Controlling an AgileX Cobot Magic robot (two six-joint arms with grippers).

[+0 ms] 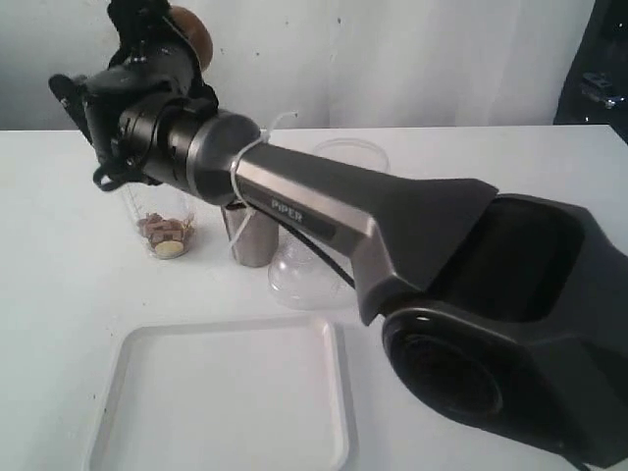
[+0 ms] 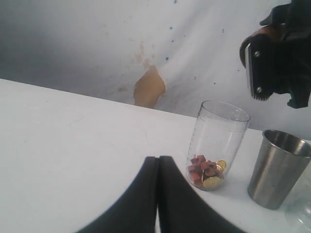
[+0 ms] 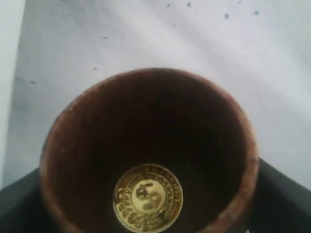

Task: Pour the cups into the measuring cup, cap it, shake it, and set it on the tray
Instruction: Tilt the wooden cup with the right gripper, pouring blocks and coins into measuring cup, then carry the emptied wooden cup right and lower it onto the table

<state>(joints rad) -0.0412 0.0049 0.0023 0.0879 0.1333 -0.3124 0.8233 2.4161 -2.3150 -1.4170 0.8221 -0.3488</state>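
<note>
My right gripper (image 1: 169,41) reaches across to the far left and is shut on the reddish-brown wooden cup (image 1: 192,29), held high above the measuring cup (image 1: 163,231). The wrist view looks into the wooden cup (image 3: 146,111); one gold coin (image 3: 148,198) lies inside it. The clear measuring cup (image 2: 216,145) stands upright holding red cubes and gold coins. The steel tumbler (image 2: 277,167) stands just beside it, also seen as the steel tumbler (image 1: 250,240) under my forearm. My left gripper (image 2: 158,162) is shut and empty, high over the table, short of the measuring cup. The white tray (image 1: 226,402) lies in front.
A clear domed lid (image 1: 304,280) rests on the table next to the steel tumbler, partly under my right arm. A frosted wider container (image 1: 350,154) stands behind it. My right arm's elbow (image 1: 510,334) fills the right foreground.
</note>
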